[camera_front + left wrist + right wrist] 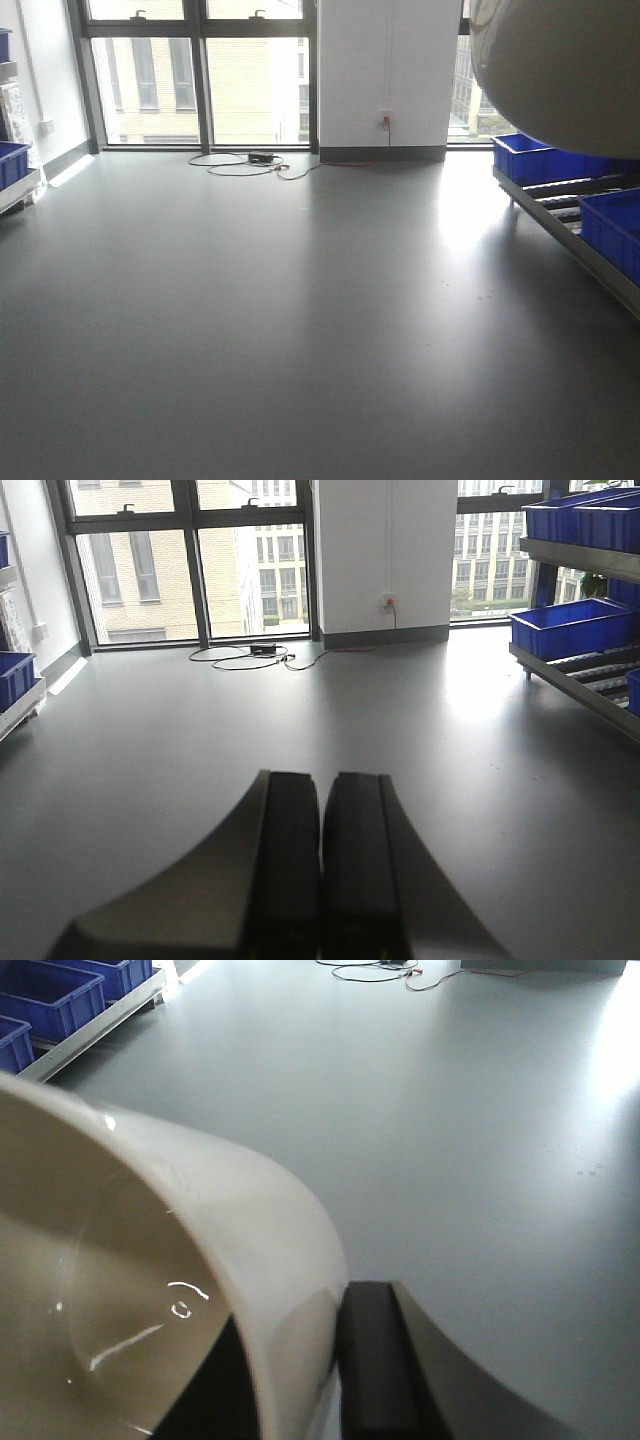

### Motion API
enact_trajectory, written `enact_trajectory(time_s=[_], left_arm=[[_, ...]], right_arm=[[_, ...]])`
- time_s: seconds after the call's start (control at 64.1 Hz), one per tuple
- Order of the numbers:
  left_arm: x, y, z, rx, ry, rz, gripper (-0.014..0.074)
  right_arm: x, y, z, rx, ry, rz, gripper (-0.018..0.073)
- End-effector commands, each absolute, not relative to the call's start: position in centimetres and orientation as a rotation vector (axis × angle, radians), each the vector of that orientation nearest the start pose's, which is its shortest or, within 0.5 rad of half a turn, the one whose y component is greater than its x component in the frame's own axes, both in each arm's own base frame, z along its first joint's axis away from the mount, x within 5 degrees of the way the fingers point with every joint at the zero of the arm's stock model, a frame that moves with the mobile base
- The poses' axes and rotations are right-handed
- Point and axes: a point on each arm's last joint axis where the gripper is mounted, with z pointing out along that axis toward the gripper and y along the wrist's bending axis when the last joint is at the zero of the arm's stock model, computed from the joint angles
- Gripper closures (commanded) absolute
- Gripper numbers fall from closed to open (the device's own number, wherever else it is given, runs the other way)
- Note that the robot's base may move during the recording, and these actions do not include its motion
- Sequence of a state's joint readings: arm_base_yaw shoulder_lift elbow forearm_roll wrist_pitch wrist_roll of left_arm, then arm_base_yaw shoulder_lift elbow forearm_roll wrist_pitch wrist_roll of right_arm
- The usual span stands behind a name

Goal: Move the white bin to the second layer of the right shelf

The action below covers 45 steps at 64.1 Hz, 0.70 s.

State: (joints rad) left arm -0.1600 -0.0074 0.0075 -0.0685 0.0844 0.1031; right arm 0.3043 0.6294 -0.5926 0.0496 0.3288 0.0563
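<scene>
The white bin (570, 60) hangs in the air at the top right of the front view, very close to the camera. In the right wrist view its glossy cream wall (200, 1190) fills the left half. My right gripper (300, 1310) is shut on that wall, one finger inside and one finger (375, 1360) outside. With nothing between its pads, my left gripper (322, 780) is shut above the floor. The right shelf (560, 215) stands at the right edge, with a low level of roller rails and a higher level (580, 552). I cannot tell which is the second layer.
Blue crates (540, 158) sit on the right shelf's low level, and more (580, 520) on the higher one. Another rack with blue crates (12, 165) stands at the far left. A cable (245, 165) lies coiled on the grey floor by the windows.
</scene>
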Motion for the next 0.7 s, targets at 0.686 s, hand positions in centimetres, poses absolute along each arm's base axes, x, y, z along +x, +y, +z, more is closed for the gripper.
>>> enact_trajectory(time_s=[0.686], left_arm=[[5.58, -0.9, 19.94, 0.139, 1.501, -0.107, 0.0512]], right_arm=[[12.6, 3.97, 35.09, -0.175, 1.708, 0.308, 0.0503]])
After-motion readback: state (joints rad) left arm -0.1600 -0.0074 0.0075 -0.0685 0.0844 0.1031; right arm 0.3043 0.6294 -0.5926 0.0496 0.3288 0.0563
